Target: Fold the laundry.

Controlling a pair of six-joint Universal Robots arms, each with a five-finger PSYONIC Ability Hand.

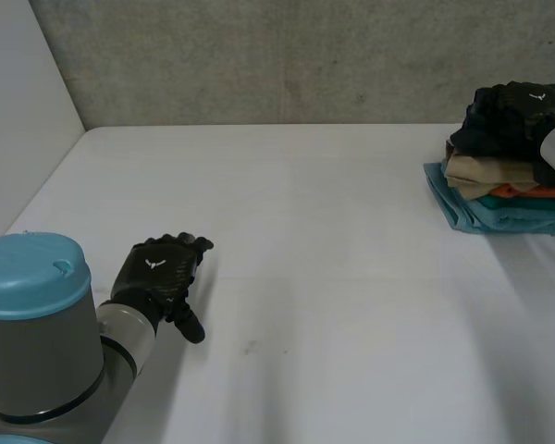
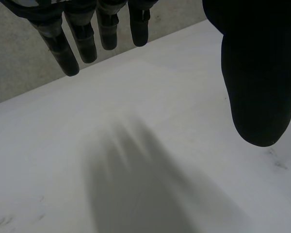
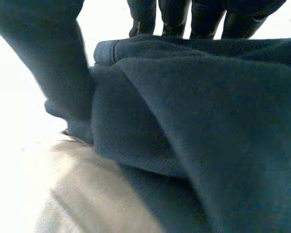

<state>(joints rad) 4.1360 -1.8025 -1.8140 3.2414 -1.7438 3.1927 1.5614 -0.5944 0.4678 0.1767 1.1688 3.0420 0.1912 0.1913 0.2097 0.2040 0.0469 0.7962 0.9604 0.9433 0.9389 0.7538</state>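
- left hand [image 1: 162, 273] hovered nearest, above the white table [image 1: 333, 277], its fingers [image 2: 68, 53] loosely spread and holding nothing.
- far right, the stack of folded laundry [image 1: 499, 215] was cut off at the edge, so its long axis could not be told. its folded ends faced the table's middle.
- right hand [image 1: 518, 106] sat on top, thumb and fingers pinching the dark blue garment [image 3: 208, 121].

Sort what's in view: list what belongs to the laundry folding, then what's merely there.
Belongs to the job:
dark garment, top of the stack, pinched by the right hand
beige garment, orange garment and teal garment beneath it
left hand, open, holding nothing

Merely there:
white table
grey wall
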